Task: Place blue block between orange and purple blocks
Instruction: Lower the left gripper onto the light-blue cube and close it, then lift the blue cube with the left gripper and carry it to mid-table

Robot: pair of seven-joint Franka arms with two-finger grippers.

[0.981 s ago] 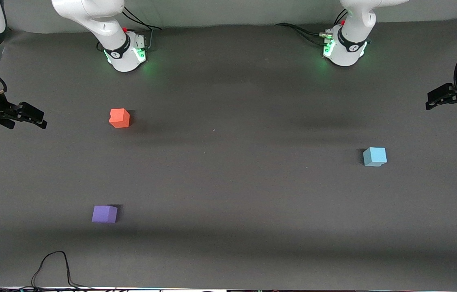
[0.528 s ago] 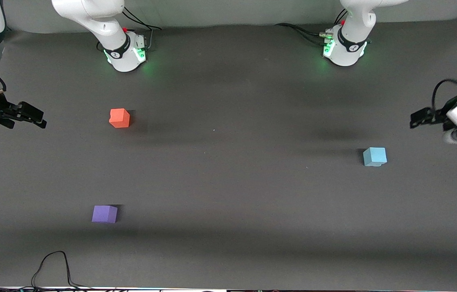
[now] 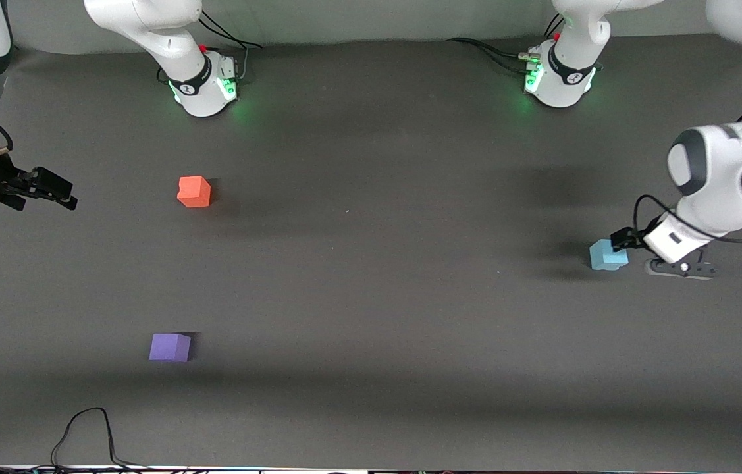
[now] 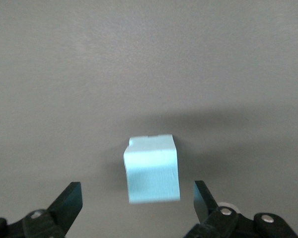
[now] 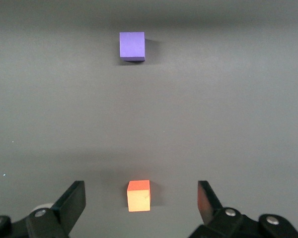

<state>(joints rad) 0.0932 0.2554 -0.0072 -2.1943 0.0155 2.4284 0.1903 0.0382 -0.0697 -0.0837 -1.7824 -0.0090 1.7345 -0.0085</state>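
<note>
Over the last second the left arm has swung in from the table's edge at its own end and dropped toward the blue block; the left gripper now hangs just over that cube, where a second ago it was well apart from it and higher up. Reading: the reach is nearly done and the grasp not yet begun, so the task stands at its first step. In the left wrist view the blue block sits on the dark mat between the two fingers, which are spread wide; neither pad touches it, a clear gap shows on each side, and the cube lies roughly centred between them, turned slightly askew to the finger line. The fingers seem to sit above the block's base, so a further descent is probably needed before closing. The block itself has not moved: it rests toward the left arm's end of the table, well apart from the other two. The orange block and purple block lie toward the right arm's end, the purple one nearer the front camera, with open mat between them. The right gripper waits, spread and empty, over the table's edge at that end.
</note>
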